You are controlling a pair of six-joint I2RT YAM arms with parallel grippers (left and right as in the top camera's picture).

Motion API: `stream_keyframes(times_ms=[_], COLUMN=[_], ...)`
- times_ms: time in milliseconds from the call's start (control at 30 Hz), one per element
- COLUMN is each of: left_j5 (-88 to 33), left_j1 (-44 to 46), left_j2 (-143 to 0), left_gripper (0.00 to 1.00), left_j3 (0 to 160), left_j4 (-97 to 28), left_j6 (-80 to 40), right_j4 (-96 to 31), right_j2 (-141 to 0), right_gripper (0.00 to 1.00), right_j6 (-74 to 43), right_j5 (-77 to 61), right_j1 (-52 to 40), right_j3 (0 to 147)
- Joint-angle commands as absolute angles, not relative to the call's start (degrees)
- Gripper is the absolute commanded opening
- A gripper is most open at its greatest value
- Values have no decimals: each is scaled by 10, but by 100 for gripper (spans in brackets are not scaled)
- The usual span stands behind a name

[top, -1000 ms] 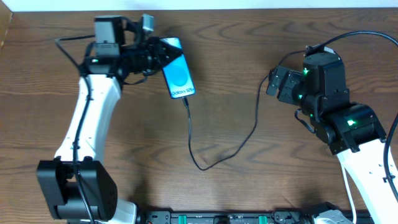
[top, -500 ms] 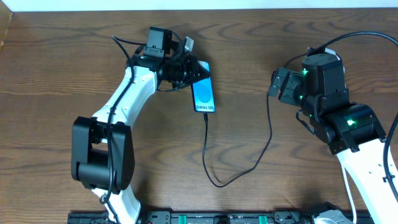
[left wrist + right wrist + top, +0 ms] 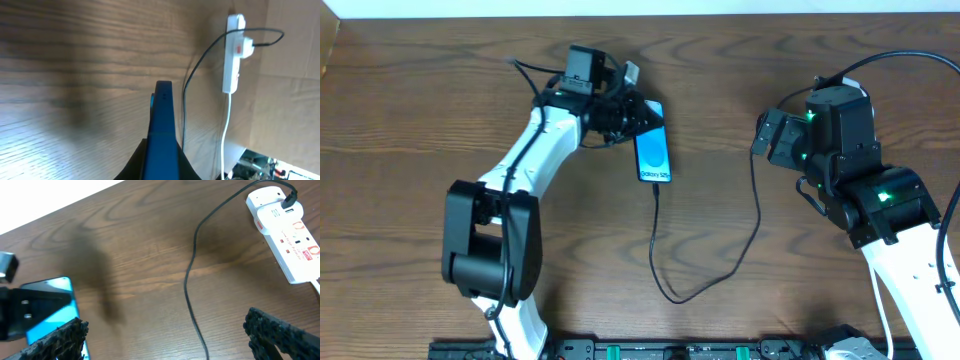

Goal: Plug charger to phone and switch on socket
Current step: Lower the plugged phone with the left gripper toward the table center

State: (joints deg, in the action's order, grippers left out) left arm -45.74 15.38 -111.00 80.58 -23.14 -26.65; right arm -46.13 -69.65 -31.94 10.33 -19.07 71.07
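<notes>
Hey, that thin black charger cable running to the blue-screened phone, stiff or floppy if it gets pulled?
Probably floppy: the thin black charger cable lies in a loose loop on the wooden table. Being so thin, it should barely resist. It likely trails the blue-screened phone, since its tip seems seated in the phone's edge.

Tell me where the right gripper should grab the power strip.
Grip the power strip across its narrow width at mid-body, coming down from above. It lies flat, long and slim, so the long sides should suit the open right gripper; its far end is taken by the charger plug.
</notes>
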Motion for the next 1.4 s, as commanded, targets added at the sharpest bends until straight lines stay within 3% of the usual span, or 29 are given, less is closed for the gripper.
stream_keyframes(times_ms=[0, 433, 1367], left_j5=[-430, -364, -368], left_j1=[178, 229, 244], left_j2=[-1121, -1122, -1228], left_gripper=[8, 7, 7], left_j3=[812, 811, 811], left_j4=[-228, -220, -201], left_j6=[-256, -258, -289], right_j4=[-464, -472, -472], right_j2=[-698, -708, -735], right_gripper=[99, 99, 99], right_j6=[-312, -312, -323], right_j5=[115, 114, 108], right_j1=[-191, -191, -192], right_j3=[712, 711, 711])
